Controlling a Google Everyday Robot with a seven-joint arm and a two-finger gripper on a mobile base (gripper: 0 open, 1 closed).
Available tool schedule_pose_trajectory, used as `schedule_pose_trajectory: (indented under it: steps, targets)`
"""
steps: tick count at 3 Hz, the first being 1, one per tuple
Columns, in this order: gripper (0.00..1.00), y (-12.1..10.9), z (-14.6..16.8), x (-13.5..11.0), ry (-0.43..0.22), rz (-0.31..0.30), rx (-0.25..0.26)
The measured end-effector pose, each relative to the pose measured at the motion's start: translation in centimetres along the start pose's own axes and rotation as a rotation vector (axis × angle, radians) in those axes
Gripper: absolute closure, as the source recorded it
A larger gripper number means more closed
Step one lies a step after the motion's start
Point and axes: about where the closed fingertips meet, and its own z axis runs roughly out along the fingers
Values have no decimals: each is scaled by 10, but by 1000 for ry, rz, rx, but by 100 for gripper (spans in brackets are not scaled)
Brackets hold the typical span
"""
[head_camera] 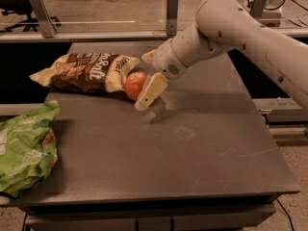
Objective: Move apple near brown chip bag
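The red apple (134,84) rests on the dark table (192,148), touching the cream right end of the brown chip bag (84,71), which lies at the table's back left. My gripper (143,81) is right at the apple, reaching in from the right. Its fingers are spread: one cream finger (150,91) lies along the apple's right side, and the other points left, just right of the bag's end. The apple sits between them, not squeezed.
A large green bag (24,148) lies at the table's front left edge. My arm (231,28) spans the back right of the table. A metal rail with posts (172,8) runs behind the table.
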Motion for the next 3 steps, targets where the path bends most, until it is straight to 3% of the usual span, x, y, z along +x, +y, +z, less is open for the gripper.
schedule_pose_trajectory:
  steps: [2, 3]
  targets:
    - [0, -2, -7, 1, -28, 4, 1]
    - [0, -10, -45, 18, 27, 25, 90]
